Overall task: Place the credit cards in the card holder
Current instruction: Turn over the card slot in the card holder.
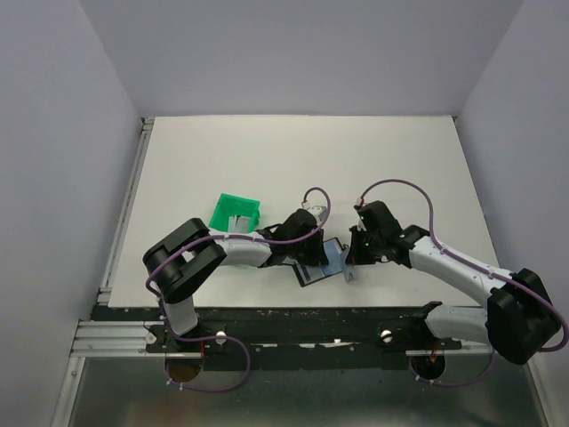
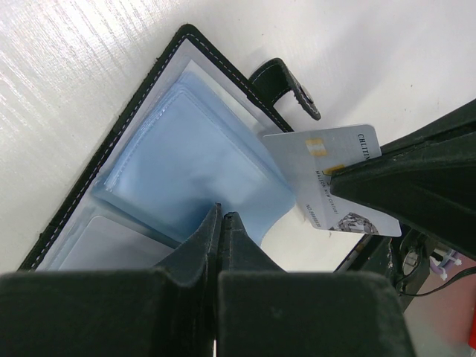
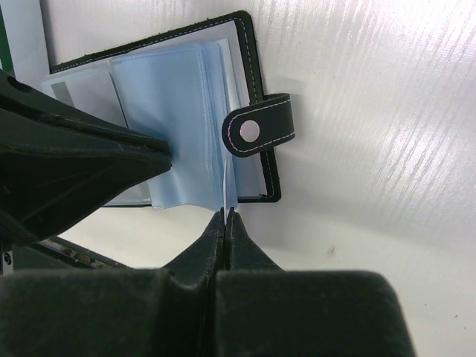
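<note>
Silvery card (image 2: 297,171) pinched in right tool (image 3: 225,216); closed left tool (image 2: 221,216) touches card holder (image 2: 171,141).

Black leather-look card holder (image 3: 277,123) with pale stitching, glossy see-through bluish plastic sleeves (image 2: 186,156), shiny metal-look stud (image 3: 251,132), smooth glossy silvery credit card (image 2: 327,175), white tabletop (image 2: 387,52) with soft streaky sheen
</note>
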Controlling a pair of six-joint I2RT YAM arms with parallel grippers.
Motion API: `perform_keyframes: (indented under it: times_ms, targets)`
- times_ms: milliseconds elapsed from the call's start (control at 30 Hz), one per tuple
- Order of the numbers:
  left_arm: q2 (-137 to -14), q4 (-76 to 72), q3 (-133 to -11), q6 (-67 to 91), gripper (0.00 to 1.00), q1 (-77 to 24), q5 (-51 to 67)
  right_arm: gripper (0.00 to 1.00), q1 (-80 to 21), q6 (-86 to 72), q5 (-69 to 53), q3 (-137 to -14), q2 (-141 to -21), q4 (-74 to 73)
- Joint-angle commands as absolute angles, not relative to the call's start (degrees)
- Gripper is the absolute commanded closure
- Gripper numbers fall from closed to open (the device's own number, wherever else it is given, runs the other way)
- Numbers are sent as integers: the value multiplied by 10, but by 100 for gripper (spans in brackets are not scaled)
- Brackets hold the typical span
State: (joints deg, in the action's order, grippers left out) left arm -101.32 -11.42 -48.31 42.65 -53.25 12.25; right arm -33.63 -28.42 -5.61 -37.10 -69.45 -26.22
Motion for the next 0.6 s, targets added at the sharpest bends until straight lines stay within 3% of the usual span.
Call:
perform_keyframes:
  times_ms: [0,567]
  targets:
    - [-1042,-55,-472,413,100,-534,113,100,-333,-278,-61,-373,-699,-256]
    - [-1042,-54,-475,412,100,-534,114,99,-333,-293,-108,-359,-700,-209]
